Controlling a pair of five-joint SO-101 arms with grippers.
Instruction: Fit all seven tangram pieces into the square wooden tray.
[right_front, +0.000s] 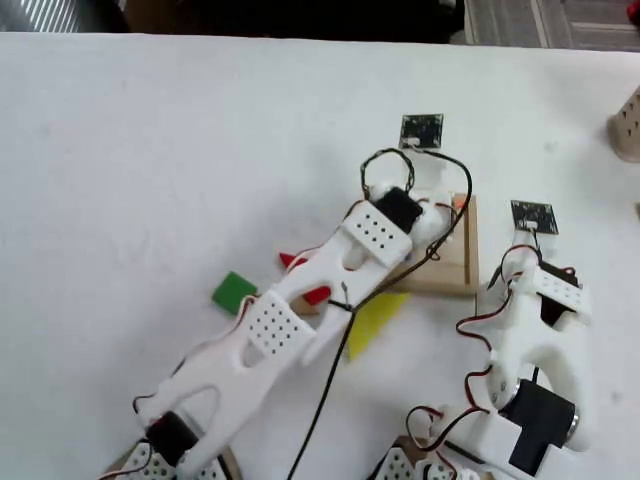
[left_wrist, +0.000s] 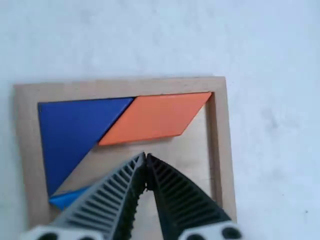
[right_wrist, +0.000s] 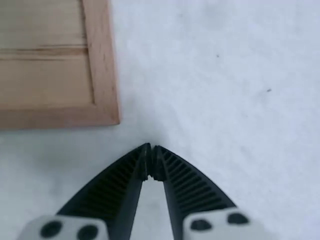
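We see the left fingers (left_wrist: 112, 197) pressed together at the tips with nothing between them, poised over the bare wooden floor of the square wooden tray (left_wrist: 120, 85). Inside the tray, a large blue triangle (left_wrist: 70, 130) sits in one corner and an orange parallelogram (left_wrist: 155, 117) lies against its long edge and along the rim. A sliver of a lighter blue piece (left_wrist: 70, 198) shows beside the fingers. The right fingers (right_wrist: 117, 187) are likewise closed tip to tip and empty, over the white surface (right_wrist: 225, 75) just off a corner of the tray. From above, the left arm (right_front: 270, 330) stretches diagonally to the tray, while the right arm (right_front: 535, 330) sits folded to the tray's right. A green square (right_front: 234, 292) lies on the surface left of the left arm. A yellow triangle (right_front: 375, 320) lies just beside the tray's near edge. Red (right_front: 317, 296) shows partly under that arm; we cannot tell whether it is one piece or two.
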